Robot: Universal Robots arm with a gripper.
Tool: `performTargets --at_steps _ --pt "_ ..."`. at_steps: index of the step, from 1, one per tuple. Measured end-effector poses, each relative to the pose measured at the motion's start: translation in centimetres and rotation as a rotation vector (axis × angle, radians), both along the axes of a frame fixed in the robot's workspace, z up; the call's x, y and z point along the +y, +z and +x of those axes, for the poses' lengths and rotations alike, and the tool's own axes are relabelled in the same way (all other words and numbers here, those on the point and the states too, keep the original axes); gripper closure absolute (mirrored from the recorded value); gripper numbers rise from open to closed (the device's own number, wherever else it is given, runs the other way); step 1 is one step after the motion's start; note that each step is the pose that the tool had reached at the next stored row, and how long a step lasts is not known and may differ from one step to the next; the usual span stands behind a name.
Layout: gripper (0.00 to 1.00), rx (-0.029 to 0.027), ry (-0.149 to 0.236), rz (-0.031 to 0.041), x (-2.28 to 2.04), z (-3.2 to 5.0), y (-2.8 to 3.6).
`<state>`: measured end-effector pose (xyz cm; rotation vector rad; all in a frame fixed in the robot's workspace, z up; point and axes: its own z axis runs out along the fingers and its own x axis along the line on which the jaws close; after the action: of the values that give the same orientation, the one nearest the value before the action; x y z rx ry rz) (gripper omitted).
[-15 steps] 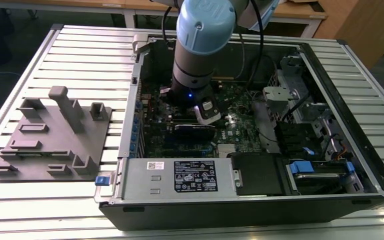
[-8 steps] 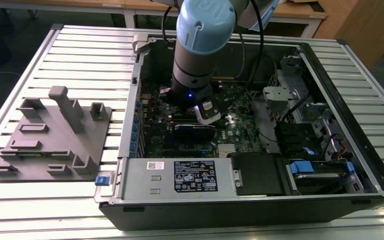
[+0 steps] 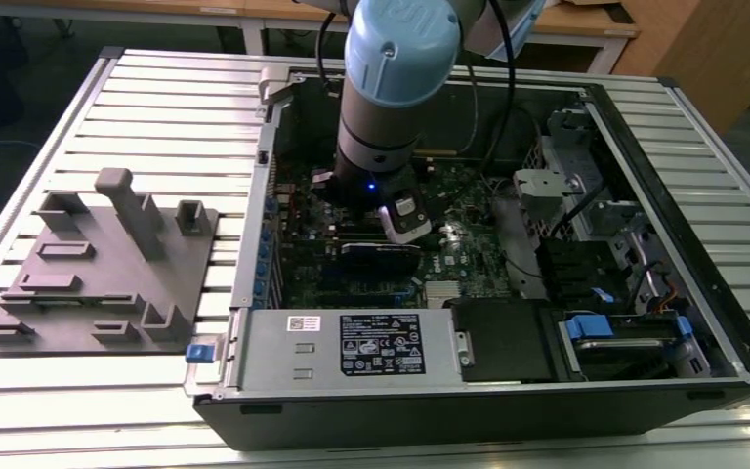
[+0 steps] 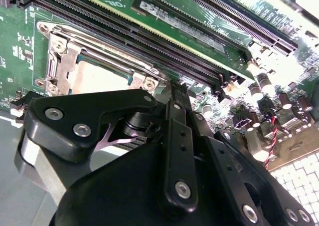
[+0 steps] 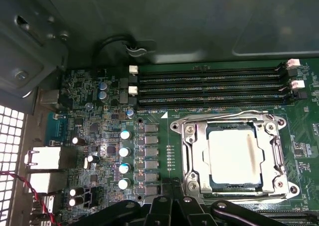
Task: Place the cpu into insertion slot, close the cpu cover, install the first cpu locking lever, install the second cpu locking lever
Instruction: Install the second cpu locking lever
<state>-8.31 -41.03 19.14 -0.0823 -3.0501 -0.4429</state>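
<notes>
Gripper (image 5: 174, 206): black linkage fingers (image 4: 177, 136) drawn close together and holding nothing, hanging just beside the socket's edge in both wrist views.
Arm (image 3: 395, 88): blue-capped, reaching down into the open computer case (image 3: 687, 244) in the exterior view, over the middle of the motherboard.
Cpu (image 5: 234, 158): lying flat in the socket, its pale silver-grey top showing through the frame's cut-out; also seen in the second wrist view (image 4: 97, 79).
Insertion slot (image 5: 227, 188): dark frame around the chip, on the green motherboard (image 5: 304, 136).
Cpu cover (image 5: 192, 156): silvery frame plate lying down around the chip, its square cut-out centred over it.
Memory slots (image 5: 209, 89): long black rows running parallel to one side of the socket, near it but apart.
Capacitors (image 5: 124, 151): a row of small silver cylinders beside the socket, on the side toward the board's edge with the ports.
Power supply box (image 3: 349, 347): black-labelled, at the case's near wall in the exterior view.
Grey fixture tray (image 3: 95, 269): on the slatted tabletop (image 3: 153, 98) at the exterior view's left, well apart from the case.
</notes>
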Motion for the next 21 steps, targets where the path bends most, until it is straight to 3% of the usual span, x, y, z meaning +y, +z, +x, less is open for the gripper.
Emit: performTargets --at_steps 11,21 --pt "0.9 0.0 -0.028 0.002 -0.13 0.04 -0.07" --pt "0.9 0.0001 -0.029 0.0128 -0.13 0.01 -0.21"
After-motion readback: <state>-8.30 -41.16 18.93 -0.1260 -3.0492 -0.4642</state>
